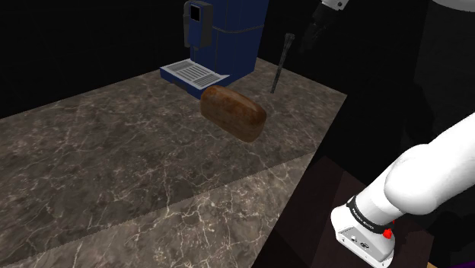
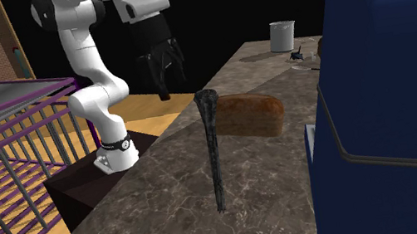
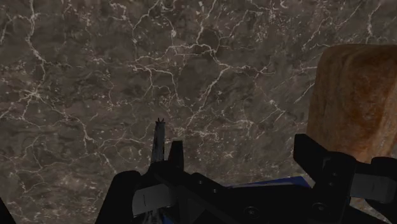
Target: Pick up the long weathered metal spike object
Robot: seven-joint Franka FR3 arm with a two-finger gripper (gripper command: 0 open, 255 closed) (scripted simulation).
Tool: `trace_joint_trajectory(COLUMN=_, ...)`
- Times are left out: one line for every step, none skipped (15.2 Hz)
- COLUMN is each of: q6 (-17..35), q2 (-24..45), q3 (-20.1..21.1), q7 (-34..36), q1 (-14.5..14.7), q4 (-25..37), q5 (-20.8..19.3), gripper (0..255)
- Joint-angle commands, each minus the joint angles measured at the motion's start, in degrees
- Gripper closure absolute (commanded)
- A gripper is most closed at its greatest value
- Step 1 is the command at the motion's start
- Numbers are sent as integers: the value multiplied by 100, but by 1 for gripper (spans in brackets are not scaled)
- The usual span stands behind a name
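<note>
My gripper (image 3: 242,147) open, empty. Dark spike (image 3: 158,137) stands near-upright on marble counter (image 3: 95,76), head up, below me, just outside one finger, not in gap. Need sideways shift first.

A dark brown marble countertop (image 1: 114,167) with pale veins carries everything here. A blue coffee machine (image 1: 228,42) stands near its far edge in the shoulder view, with a brown loaf (image 1: 234,112) lying just in front of the machine's drip tray and a long dark spike (image 1: 281,65) standing nearly upright on its tip, just to that view's right of the machine. In the second exterior view, a pale cup (image 2: 281,36) sits at the counter's far end beside a small dark object (image 2: 296,54) too small to tell
</note>
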Motion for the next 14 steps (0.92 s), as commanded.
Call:
trace_joint_trajectory(q6=-85, q2=419, q3=-114, q7=-254, q1=-35, q4=522, q5=228, gripper=0)
trace_joint_trajectory(q6=-156, q2=650, q3=-170, q7=-382, q1=-71, q4=822, q5=356, gripper=0)
trace_joint_trajectory(q6=-239, q2=887, q3=-219, q7=-506, q1=-118, q4=1136, q5=490, gripper=0)
trace_joint_trajectory(q6=-334, q2=1133, q3=-262, q7=-625, q1=-176, q4=1469, q5=631, gripper=0)
trace_joint_trajectory(q6=-443, q2=1388, q3=-301, q7=-737, q1=-244, q4=1821, q5=778, gripper=0)
trace_joint_trajectory(q6=-566, q2=1654, q3=-331, q7=-841, q1=-327, q4=2197, q5=930, gripper=0)
trace_joint_trajectory(q6=-705, q2=1932, q3=-351, q7=-934, q1=-426, q4=2601, q5=1087, gripper=0)
trace_joint_trajectory(q6=-861, q2=2227, q3=-362, q7=-1015, q1=-541, q4=3040, q5=1249, gripper=0)
trace_joint_trajectory(q6=-990, q2=2456, q3=-360, q7=-1063, q1=-640, q4=3391, q5=1371, gripper=0)
trace_joint_trajectory(q6=-894, q2=2417, q3=-346, q7=-1079, q1=-629, q4=3259, q5=1353, gripper=0)
trace_joint_trajectory(q6=-801, q2=2382, q3=-342, q7=-1097, q1=-612, q4=3131, q5=1340, gripper=0)
trace_joint_trajectory(q6=-710, q2=2350, q3=-341, q7=-1116, q1=-594, q4=3008, q5=1329, gripper=0)
trace_joint_trajectory(q6=-621, q2=2321, q3=-339, q7=-1134, q1=-577, q4=2889, q5=1320, gripper=0)
trace_joint_trajectory(q6=-534, q2=2294, q3=-338, q7=-1152, q1=-562, q4=2774, q5=1312, gripper=0)
